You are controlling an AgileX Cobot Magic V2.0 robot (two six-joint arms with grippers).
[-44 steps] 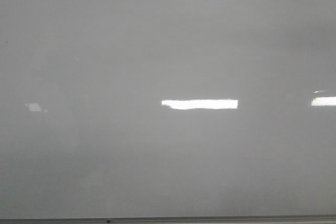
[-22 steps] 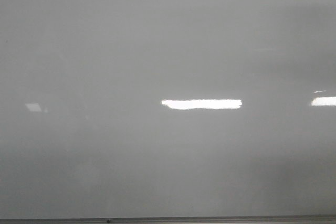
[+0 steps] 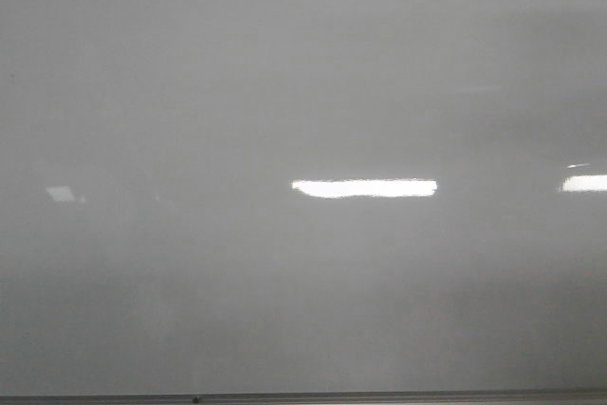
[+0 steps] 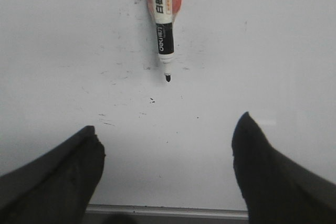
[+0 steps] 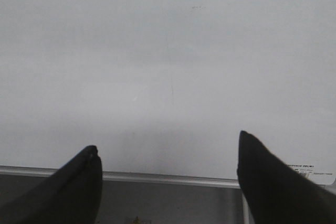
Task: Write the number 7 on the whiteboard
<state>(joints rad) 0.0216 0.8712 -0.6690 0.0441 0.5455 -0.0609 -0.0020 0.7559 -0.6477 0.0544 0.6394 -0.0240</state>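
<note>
- Whiteboard (image 3: pixel 303 92): blank in every view, no number 7 drawn yet
- Marker (image 4: pixel 164 19): uncapped, lying on the board ahead of the left claw (image 4: pixel 168 145)
- Left claw, right claw (image 5: pixel 168 150): both wide, empty
- Risk: round barrel may roll or skid under an off-centre pinch

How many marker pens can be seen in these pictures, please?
1. The marker pen lies on the whiteboard ahead of the open left gripper, uncapped tip toward it. The front and right wrist views show none; others may lie outside the views.
</note>
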